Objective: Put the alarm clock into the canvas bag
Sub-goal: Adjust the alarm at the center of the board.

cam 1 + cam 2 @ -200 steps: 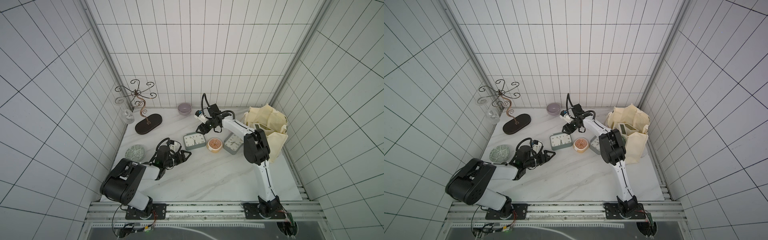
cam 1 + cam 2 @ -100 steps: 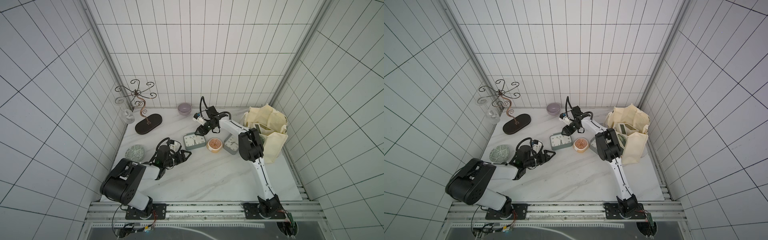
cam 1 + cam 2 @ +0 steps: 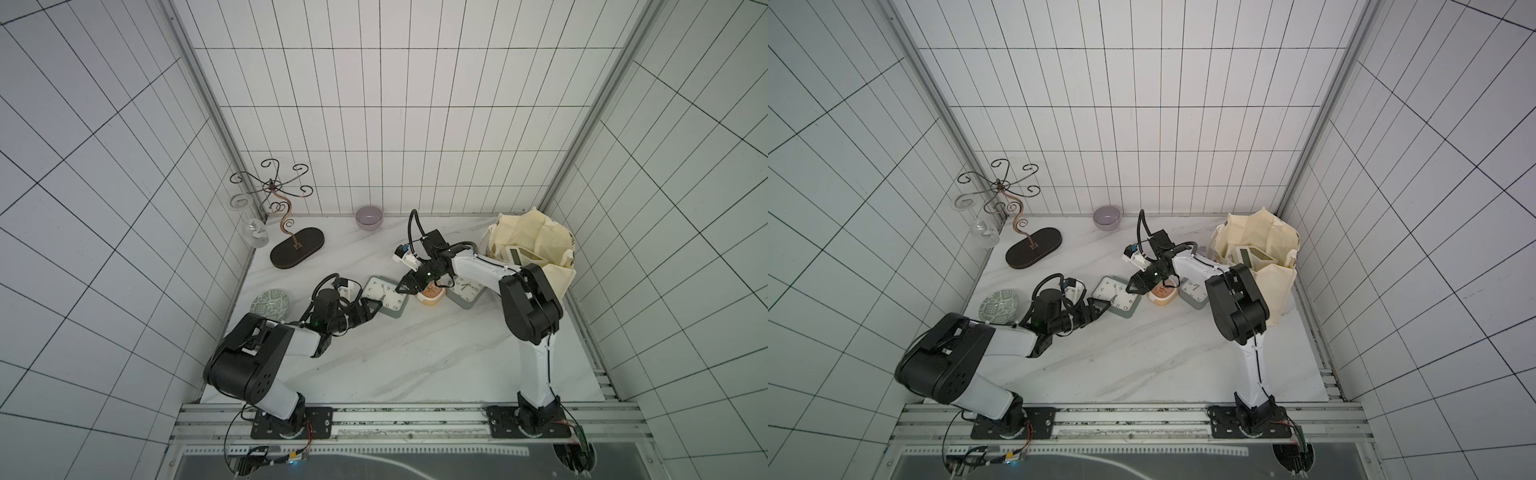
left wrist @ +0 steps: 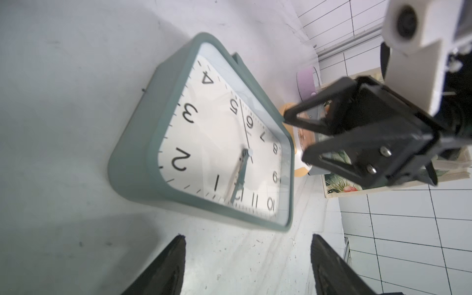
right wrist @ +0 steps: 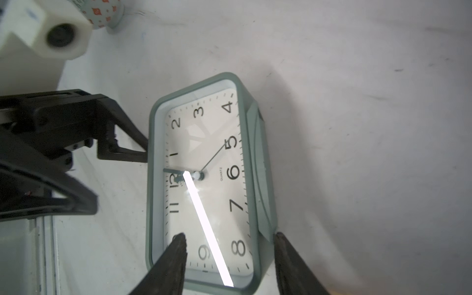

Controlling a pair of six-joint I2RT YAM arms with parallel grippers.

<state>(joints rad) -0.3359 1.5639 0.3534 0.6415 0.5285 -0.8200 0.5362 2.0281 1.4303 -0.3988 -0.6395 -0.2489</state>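
Observation:
A grey-green alarm clock (image 3: 384, 297) (image 5: 204, 178) lies face up on the marble table, left of centre. My right gripper (image 3: 405, 289) (image 5: 229, 236) is open at its end by the 8 and 9. One finger hangs over the face and the other sits at the back edge. At the opposite side, my left gripper (image 3: 372, 307) (image 4: 247, 236) is open and empty, with one fingertip against the clock's rim. The cream canvas bag (image 3: 540, 237) (image 3: 1258, 232) stands open at the back right, a white device (image 3: 517, 255) inside it.
A second alarm clock (image 3: 467, 291) and a small orange bowl (image 3: 432, 296) sit just right of my right gripper. A lilac bowl (image 3: 368, 217) is at the back, a wire stand on a dark oval base (image 3: 297, 249) at back left, and a green patterned plate (image 3: 272, 302) at left.
My right gripper has come forward and down from the back of the table onto the clock's end, its jaws narrowing. The left arm has stayed still.

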